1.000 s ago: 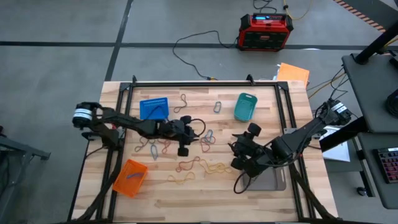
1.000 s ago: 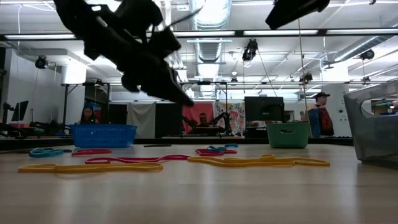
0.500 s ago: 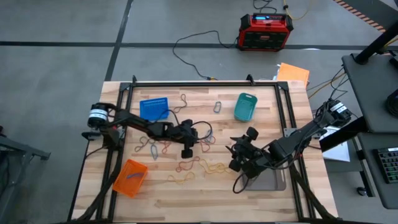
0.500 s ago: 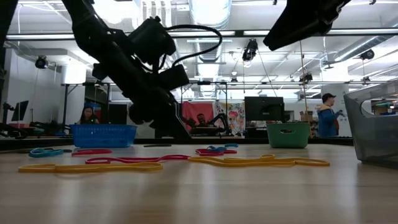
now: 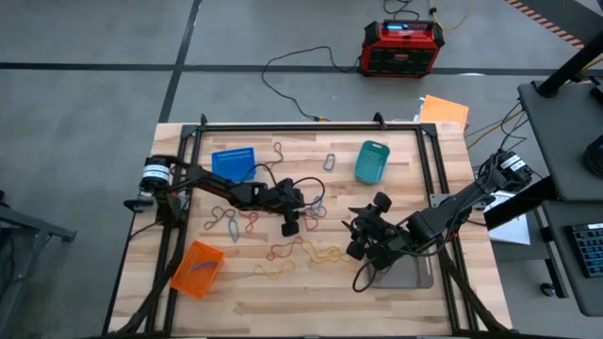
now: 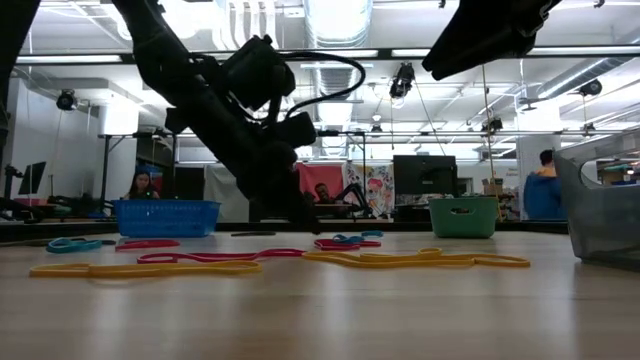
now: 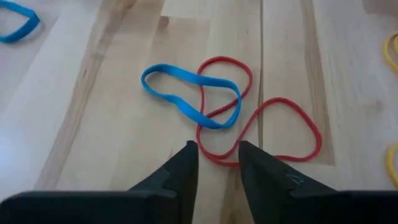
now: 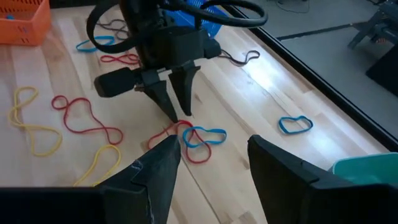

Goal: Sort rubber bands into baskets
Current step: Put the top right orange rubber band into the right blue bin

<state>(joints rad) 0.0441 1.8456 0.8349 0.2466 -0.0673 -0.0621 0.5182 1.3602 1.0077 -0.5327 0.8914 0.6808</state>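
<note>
I had the left pincer (image 7: 217, 155) low at the high view's centre, tips slightly apart astride a red band (image 7: 261, 130) tangled with a blue band (image 7: 189, 93) on the bench (image 7: 93, 137). I judged pinching only red wisest. The right pincer (image 8: 211, 155), parted, waited lower right.

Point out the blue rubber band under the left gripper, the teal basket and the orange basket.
blue rubber band (image 7: 189, 99), left wrist view, its lower strand.
teal basket (image 5: 372, 161), high view, its inside.
orange basket (image 5: 196, 267), high view, its floor.
</note>
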